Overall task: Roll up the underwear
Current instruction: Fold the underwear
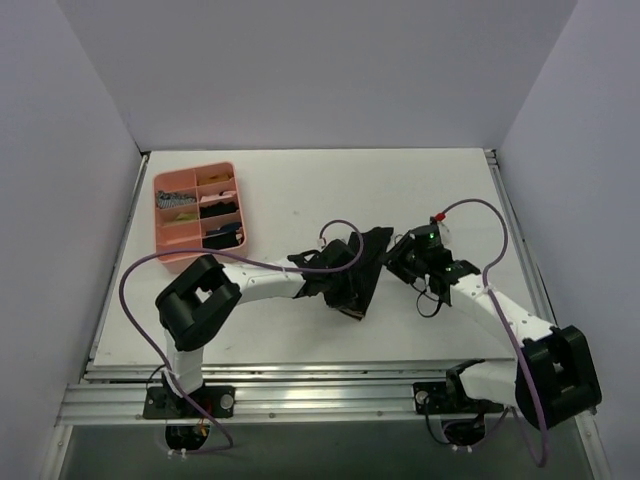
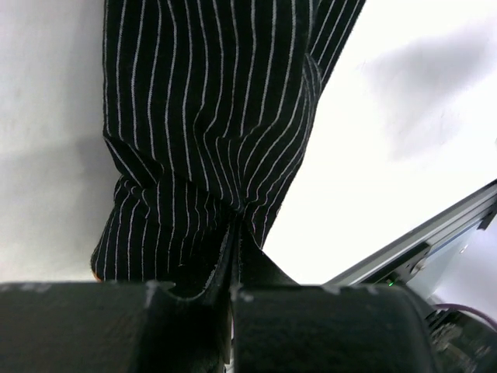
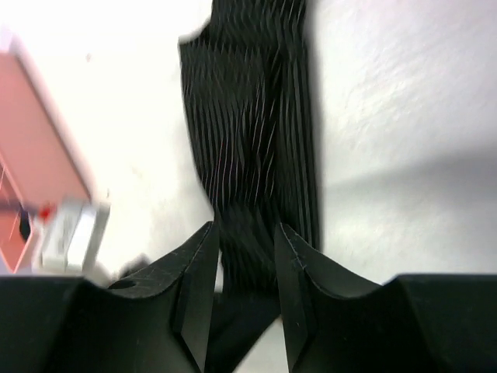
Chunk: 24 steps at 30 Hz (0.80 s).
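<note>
Underwear (image 1: 368, 262) lies mid table (image 1: 300, 190), btwn my arms. L gripper (image 2: 233, 260) is pinched tight on its near edge. R gripper (image 3: 245, 249) is spread, astride the cloth. To roll well, I'd say: firm L hold, slow turn, R pins the far end so the roll's tight & even.

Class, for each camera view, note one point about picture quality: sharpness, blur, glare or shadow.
Top external: evenly lit and sharp. Left wrist: the underwear shows crisp stripes, but the table on the right is blown out to white. Right wrist: the underwear and the pink tray are smeared by blur, while the right gripper looks sharp.
</note>
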### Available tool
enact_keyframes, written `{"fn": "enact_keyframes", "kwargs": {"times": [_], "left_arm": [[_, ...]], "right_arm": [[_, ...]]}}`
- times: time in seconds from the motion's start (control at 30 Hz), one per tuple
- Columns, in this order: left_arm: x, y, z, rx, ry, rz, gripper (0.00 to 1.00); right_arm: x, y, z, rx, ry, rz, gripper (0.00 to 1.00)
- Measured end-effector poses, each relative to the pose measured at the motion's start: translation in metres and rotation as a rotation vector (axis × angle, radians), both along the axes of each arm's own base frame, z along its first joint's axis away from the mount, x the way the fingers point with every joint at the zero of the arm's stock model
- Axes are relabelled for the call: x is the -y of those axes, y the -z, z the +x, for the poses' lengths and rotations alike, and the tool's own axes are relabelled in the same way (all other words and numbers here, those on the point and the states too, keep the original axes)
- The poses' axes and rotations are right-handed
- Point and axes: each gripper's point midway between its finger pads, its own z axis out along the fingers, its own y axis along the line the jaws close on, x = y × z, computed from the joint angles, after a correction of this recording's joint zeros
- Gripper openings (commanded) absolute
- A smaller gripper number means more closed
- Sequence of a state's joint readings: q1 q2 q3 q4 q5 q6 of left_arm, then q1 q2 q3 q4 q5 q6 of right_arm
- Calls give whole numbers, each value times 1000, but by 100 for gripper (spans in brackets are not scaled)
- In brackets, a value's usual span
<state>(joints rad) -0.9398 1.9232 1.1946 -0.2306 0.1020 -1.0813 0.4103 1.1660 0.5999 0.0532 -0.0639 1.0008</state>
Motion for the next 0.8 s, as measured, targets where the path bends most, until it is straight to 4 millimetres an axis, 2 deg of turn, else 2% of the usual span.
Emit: {"fn": "enact_keyframes", "kwargs": {"times": [0.17, 0.3, 0.47, 0.63, 0.8], "left_arm": [[-18, 0, -21, -10, 0, 22, 4], [-26, 1, -29, -14, -4, 31, 4], [-28, 1, -30, -12, -17, 34, 4], [-28, 1, -30, -8, -19, 36, 4], [-28, 1, -30, -7, -19, 37, 4]], "right_arm": [[30, 13, 45, -57, 46, -65, 29], [28, 26, 61, -89, -1, -97, 26], [20, 36, 69, -99, -62, -107, 25], [16, 49, 69, -120, -100, -103, 25], [11, 52, 71, -108, -130, -92, 24]]}}
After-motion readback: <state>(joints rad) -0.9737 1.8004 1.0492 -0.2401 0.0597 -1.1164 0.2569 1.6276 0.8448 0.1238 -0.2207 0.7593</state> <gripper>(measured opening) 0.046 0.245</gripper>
